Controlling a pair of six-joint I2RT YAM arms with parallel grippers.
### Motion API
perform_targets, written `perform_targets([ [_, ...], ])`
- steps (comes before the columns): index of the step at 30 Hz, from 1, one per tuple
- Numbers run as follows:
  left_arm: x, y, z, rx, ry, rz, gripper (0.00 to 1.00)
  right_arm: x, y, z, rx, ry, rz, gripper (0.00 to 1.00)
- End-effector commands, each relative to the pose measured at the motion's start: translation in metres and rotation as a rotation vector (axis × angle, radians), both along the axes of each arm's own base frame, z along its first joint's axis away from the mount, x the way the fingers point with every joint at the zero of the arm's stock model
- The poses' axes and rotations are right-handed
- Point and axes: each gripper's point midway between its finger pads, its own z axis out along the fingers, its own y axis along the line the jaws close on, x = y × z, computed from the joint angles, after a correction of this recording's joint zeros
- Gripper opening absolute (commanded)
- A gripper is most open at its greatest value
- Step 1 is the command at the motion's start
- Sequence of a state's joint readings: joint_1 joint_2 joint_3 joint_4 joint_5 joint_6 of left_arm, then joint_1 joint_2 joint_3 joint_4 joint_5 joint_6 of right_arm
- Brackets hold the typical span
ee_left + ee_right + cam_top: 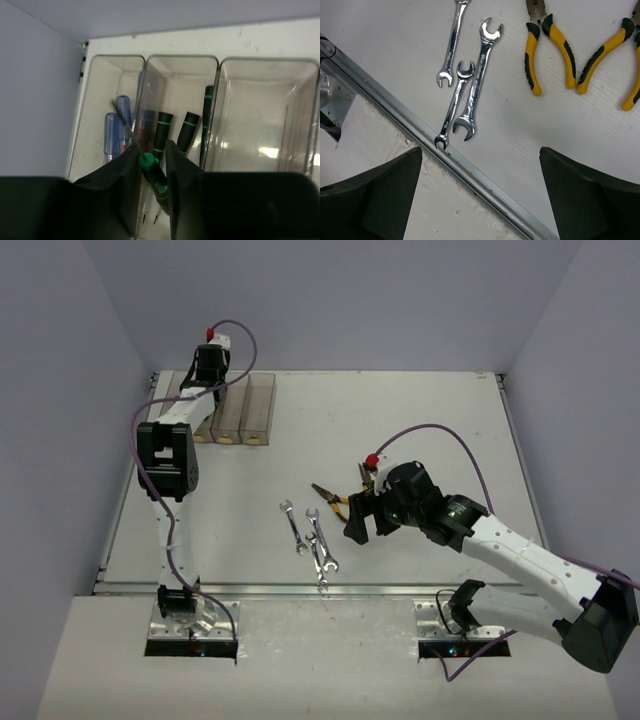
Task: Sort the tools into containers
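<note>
My left gripper [152, 159] hangs over the containers [246, 406] at the back left, shut on a black/green screwdriver [153, 173] that sits slanted between its fingers. Below it, the leftmost bin holds blue-handled screwdrivers [116, 127]. The second bin [179, 75] holds three black/green screwdrivers [162, 131]. Nothing lies in the third bin [267, 75]. My right gripper [480, 167] is open, hovering over the middle of the table. Three silver wrenches [480, 75] and two yellow-and-black pliers [551, 47] lie on the table ahead of it, untouched.
A metal rail [470, 172] runs along the table's front edge. The wrenches [318, 540] and pliers [330, 498] sit mid-table. Side walls close in the table on the left and right.
</note>
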State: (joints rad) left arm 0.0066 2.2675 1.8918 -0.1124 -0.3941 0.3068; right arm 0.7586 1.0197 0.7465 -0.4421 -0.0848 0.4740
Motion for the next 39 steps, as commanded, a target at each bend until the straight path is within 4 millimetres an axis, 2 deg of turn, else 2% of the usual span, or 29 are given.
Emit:
perform_targets([
  [1, 0.000, 0.012, -0.009, -0.024, 0.002, 0.027, 0.38, 0.011, 0.015, 0.018, 0.050, -0.034, 0.023, 0.99],
  [3, 0.002, 0.016, 0.015, -0.032, -0.042, 0.055, 0.57, 0.011, 0.016, 0.019, 0.053, -0.033, 0.022, 0.99],
  [5, 0.002, 0.019, 0.039, -0.037, -0.079, 0.073, 0.69, 0.013, 0.017, 0.022, 0.056, -0.037, 0.019, 0.99],
  [7, -0.001, 0.021, 0.075, -0.051, -0.144, 0.112, 0.78, 0.013, 0.017, 0.023, 0.057, -0.038, 0.019, 0.99],
  [8, -0.005, 0.022, 0.089, -0.058, -0.157, 0.128, 0.87, 0.015, 0.018, 0.024, 0.057, -0.040, 0.017, 0.99],
  [9, -0.009, 0.021, 0.112, -0.067, -0.194, 0.144, 0.93, 0.016, 0.019, 0.025, 0.057, -0.042, 0.016, 0.99],
  [11, -0.022, 0.016, 0.160, -0.088, -0.277, 0.156, 1.00, 0.018, 0.020, 0.026, 0.053, -0.042, 0.012, 0.99],
  [13, -0.042, 0.008, 0.197, -0.124, -0.331, 0.167, 1.00, 0.023, 0.021, 0.026, 0.049, -0.047, 0.000, 0.99],
  [14, -0.052, -0.003, 0.201, -0.177, -0.334, 0.178, 1.00, 0.026, 0.022, 0.026, 0.047, -0.052, -0.006, 0.99],
  [16, -0.087, -0.027, 0.234, -0.343, -0.394, 0.173, 1.00, 0.033, 0.025, 0.025, 0.041, -0.057, -0.026, 0.99],
  [17, -0.105, -0.039, 0.237, -0.451, -0.407, 0.162, 1.00, 0.038, 0.025, 0.023, 0.030, -0.053, -0.047, 0.99],
  [20, -0.173, -0.073, 0.231, -0.790, -0.432, 0.155, 1.00, 0.056, 0.026, 0.015, -0.037, -0.034, -0.111, 0.99],
  [22, -0.213, -0.095, 0.182, -0.953, -0.358, 0.160, 1.00, 0.057, 0.023, -0.002, -0.107, 0.041, -0.146, 0.99],
  [23, -0.238, -0.100, 0.194, -0.982, -0.401, 0.108, 1.00, 0.058, 0.025, -0.002, -0.110, 0.047, -0.150, 0.99],
  [24, -0.262, -0.107, 0.188, -1.005, -0.415, 0.048, 1.00, 0.059, 0.027, -0.004, -0.109, 0.053, -0.151, 0.99],
  [25, -0.277, -0.112, 0.176, -1.006, -0.413, 0.006, 1.00, 0.060, 0.028, -0.006, -0.106, 0.057, -0.155, 0.99],
  [27, -0.296, -0.113, 0.161, -0.973, -0.398, -0.031, 1.00, 0.061, 0.029, -0.008, -0.100, 0.058, -0.167, 0.99],
  [29, -0.315, -0.114, 0.136, -0.913, -0.309, -0.044, 1.00, 0.064, 0.027, -0.009, -0.106, 0.058, -0.197, 0.99],
  [33, -0.339, -0.104, 0.116, -0.794, -0.248, -0.054, 1.00, 0.069, 0.022, -0.008, -0.119, 0.042, -0.234, 0.99],
  [39, -0.350, -0.109, 0.098, -0.825, -0.294, -0.088, 1.00, 0.079, 0.000, -0.022, -0.242, -0.011, -0.284, 0.99],
])
